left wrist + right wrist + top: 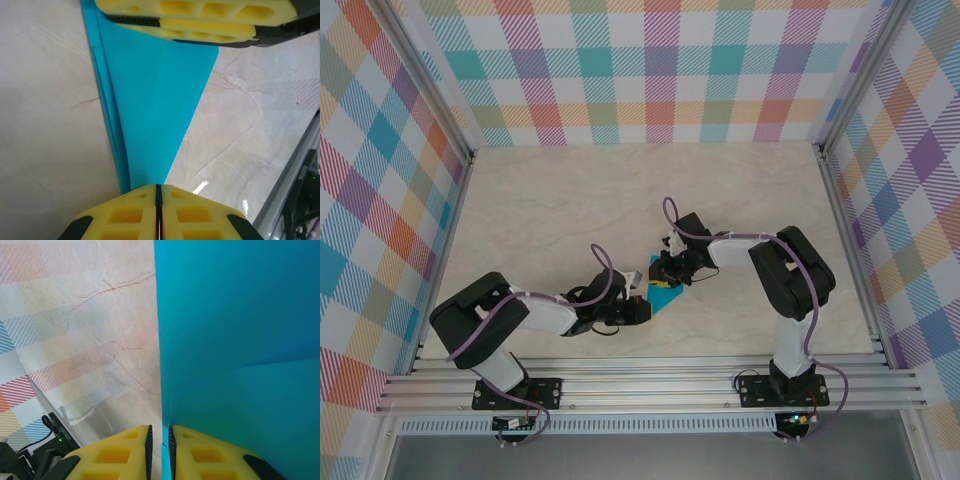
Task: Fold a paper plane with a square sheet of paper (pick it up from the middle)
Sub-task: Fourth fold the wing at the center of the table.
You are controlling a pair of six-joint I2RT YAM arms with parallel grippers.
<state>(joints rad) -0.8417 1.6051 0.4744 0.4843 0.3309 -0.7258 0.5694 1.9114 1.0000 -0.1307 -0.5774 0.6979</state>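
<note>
Paper plane (pixel 150 100): a teal wedge in the lower middle of the overhead view, stretching between the two grippers over the pale tabletop (pixel 45 125). I cannot tell whether it is resting there or hanging just clear.
Left gripper (pixel 157 187): sitting at the bottom edge of its own wrist view, just starting to open at the wedge's narrow tip.
Right gripper (pixel 187 24): reaching in at the top of that same view, part open around the paper's edge at the wide end. In its own camera the paper's edge is running up out of a nearly closed gap.
Layers: several folded edges are fanning out along the left side of the wedge.
Handling: it is looking very light, thin and floppy. I would expect it to crease or tear under a hard pull and to slip from a loose grip.
Where to hold: I would be taking it by the stacked folds near the centre crease, not by a single loose flap.
</note>
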